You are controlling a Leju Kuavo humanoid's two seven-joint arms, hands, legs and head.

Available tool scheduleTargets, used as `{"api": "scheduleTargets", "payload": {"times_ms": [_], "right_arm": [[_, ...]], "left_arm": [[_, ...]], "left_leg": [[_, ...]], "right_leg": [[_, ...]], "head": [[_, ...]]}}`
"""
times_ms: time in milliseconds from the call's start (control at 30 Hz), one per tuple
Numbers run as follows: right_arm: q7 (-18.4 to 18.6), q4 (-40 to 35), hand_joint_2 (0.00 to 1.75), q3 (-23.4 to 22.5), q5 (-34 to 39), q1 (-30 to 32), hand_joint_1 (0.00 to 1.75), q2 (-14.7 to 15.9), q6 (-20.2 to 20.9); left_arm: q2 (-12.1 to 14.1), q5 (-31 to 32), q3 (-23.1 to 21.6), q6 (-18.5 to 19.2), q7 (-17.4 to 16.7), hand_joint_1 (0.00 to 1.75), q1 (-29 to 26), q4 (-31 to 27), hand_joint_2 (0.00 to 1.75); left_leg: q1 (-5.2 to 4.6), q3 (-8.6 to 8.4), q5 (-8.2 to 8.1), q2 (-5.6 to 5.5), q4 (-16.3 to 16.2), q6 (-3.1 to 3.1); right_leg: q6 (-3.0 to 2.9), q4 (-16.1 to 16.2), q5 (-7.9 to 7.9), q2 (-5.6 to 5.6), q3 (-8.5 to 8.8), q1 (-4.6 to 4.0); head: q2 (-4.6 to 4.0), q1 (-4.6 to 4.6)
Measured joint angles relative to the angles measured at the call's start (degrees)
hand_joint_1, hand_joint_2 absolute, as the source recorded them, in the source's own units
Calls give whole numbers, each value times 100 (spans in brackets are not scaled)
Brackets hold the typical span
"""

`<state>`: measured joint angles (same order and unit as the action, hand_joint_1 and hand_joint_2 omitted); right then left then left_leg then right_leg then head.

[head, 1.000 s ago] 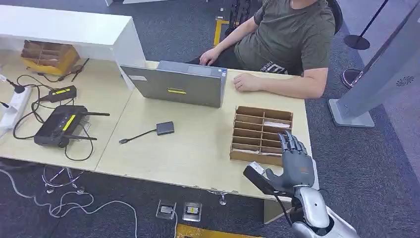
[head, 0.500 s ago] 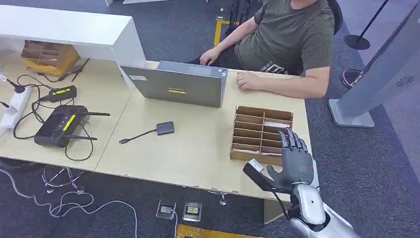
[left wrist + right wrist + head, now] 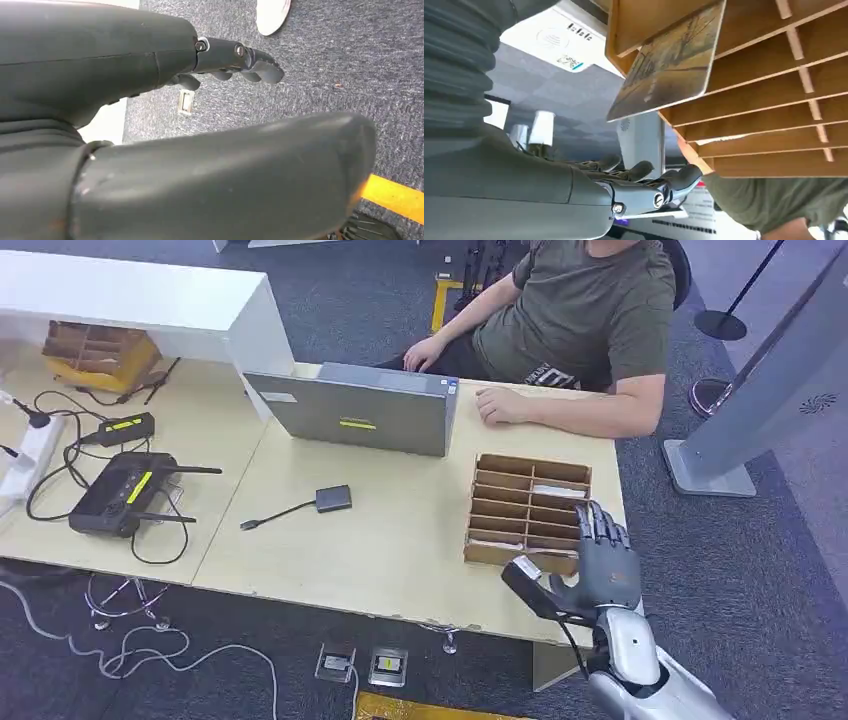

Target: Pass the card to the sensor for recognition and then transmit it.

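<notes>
right hand (image 3: 600, 570), fingers spread and holding nothing, hovers at the near corner of the slotted wooden rack (image 3: 527, 510) on the worktop (image 3: 400, 540). card (image 3: 669, 62) leans tilted in a slot; a careless reach could knock it flat or shove the rack.

One laptop (image 3: 360, 418), one black router (image 3: 118, 492), one small dark adapter (image 3: 334, 499) and one white power strip (image 3: 28, 455) lie on the table. Two slotted wooden organisers show: one (image 3: 524, 508) near the right edge, one (image 3: 95, 353) far left. One person (image 3: 590, 320) sits behind it.
</notes>
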<state>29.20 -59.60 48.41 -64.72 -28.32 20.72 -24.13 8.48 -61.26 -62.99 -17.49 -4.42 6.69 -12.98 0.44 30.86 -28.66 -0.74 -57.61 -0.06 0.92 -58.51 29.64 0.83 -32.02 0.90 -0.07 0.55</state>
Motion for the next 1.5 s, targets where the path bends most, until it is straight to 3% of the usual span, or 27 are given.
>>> {"api": "scheduleTargets", "payload": {"times_ms": [300,733,1500], "right_arm": [[-131,105,175,-83,282,-10,0,-15,-68],[-184,2,175,-83,133,-12,0,-42,-85],[-240,-653,175,-173,-16,72,0,-28,321]], "left_arm": [[0,22,0,7,0,0,0,0,0],[0,17,0,11,0,0,1,0,0],[0,-42,0,9,2,0,-1,0,0]], "left_leg": [[0,0,0,0,0,0],[0,-1,0,0,0,0],[0,-4,0,4,0,0]], "right_leg": [[0,0,0,0,0,0],[0,0,0,-1,0,0],[0,0,0,-11,0,0]], "head": [[0,0],[0,-2],[0,0]]}}
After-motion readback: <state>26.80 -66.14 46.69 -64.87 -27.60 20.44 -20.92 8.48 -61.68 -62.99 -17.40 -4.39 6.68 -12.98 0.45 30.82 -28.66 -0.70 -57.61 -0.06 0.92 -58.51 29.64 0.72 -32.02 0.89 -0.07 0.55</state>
